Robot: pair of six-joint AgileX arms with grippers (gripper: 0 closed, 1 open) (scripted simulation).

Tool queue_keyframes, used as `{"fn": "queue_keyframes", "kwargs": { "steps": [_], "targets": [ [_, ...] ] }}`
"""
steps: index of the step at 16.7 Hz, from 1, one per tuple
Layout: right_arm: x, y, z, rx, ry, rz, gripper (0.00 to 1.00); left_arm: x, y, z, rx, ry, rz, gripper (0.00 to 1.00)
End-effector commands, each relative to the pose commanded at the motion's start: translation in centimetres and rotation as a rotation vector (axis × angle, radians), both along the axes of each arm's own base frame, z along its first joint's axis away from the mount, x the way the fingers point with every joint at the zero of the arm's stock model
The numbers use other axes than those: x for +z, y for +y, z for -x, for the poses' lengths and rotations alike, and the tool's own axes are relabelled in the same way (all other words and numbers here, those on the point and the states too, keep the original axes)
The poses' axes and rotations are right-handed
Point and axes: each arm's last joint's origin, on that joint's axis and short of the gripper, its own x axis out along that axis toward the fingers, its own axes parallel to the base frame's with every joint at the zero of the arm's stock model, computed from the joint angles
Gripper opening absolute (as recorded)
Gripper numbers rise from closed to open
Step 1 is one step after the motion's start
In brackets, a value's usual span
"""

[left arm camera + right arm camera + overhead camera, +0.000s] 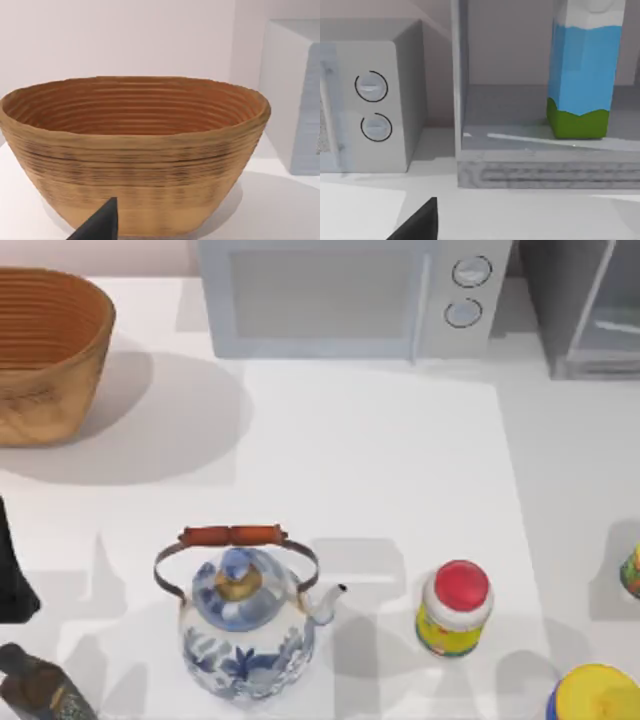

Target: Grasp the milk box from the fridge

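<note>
Milk box point(581, 80) upright, long axis vertical, inside fridge point(520, 170)

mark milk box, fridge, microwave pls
milk box point(582, 80): right wrist view, blue front face.
fridge point(545, 172): right wrist view, grey base ledge.
microwave point(320, 295): top view, door panel.

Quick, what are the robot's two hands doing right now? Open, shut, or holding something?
Left end effector: cannot be told; it faces the basket.
Right end effector: cannot be told; it faces the milk box in the fridge.
</note>
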Motion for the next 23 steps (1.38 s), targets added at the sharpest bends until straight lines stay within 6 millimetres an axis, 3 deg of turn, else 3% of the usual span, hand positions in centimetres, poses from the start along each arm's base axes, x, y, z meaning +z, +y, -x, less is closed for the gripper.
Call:
{"fn": "queue_keyframes", "kwargs": {
  "steps": [7,13,18,23],
  "targets": [
    [1.0,-0.4,-0.9,0.010,-0.024,0.004,1.00,0.0,0.0,0.0,0.000,0.000,0.000,1.00],
    [1.8,-2.2,-4.4,0.015,-0.028,0.012,1.00,0.0,0.0,0.0,0.000,0.000,0.000,1.00],
    [-0.5,-5.1,-7.7,0.011,0.033,-0.007,1.00,0.0,0.0,0.0,0.000,0.000,0.000,1.00],
    [-3.1,-8.0,-9.3,0.004,0.036,-0.016,1.00,0.0,0.0,0.0,0.000,0.000,0.000,1.00]
  ]
}}
